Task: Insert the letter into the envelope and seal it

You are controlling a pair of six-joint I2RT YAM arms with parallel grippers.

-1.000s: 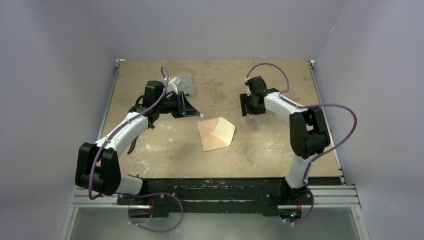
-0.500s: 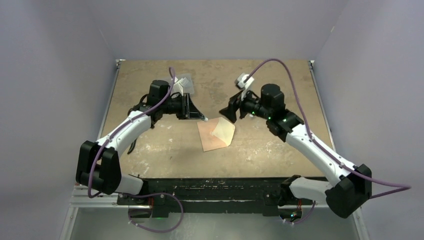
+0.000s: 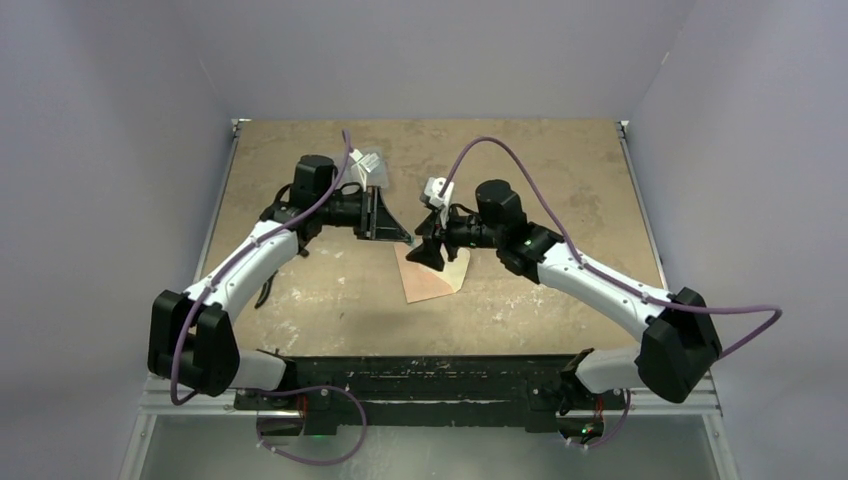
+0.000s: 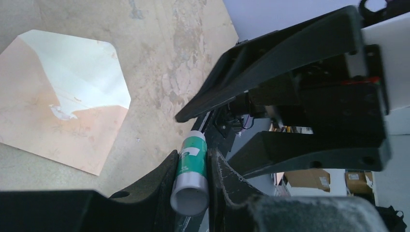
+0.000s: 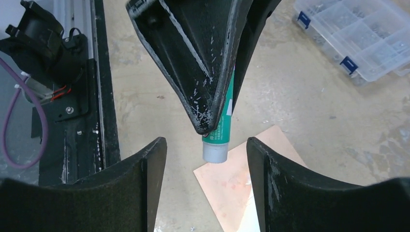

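The salmon envelope [image 3: 436,277] lies mid-table with its flap open, cream inner face [image 4: 82,72] up. The letter is hidden; no separate sheet shows. My left gripper [image 3: 406,238] is shut on a green-and-white glue stick [image 4: 192,174], which points toward the envelope's far left corner. My right gripper [image 3: 430,252] is open and faces the left one, its fingers either side of the stick's white cap [image 5: 215,151] without touching it. Below the cap, in the right wrist view, lies the envelope [image 5: 251,183].
A clear plastic compartment box [image 3: 371,168] sits behind the left gripper at the back of the table, also in the right wrist view as the box [image 5: 358,38]. A black rail [image 3: 440,378] runs along the near edge. Grey walls enclose the table.
The right arm swung in from the back right to the centre, bringing its open gripper over the envelope and up to the glue stick's cap. The left gripper edged slightly right, still holding the stick.
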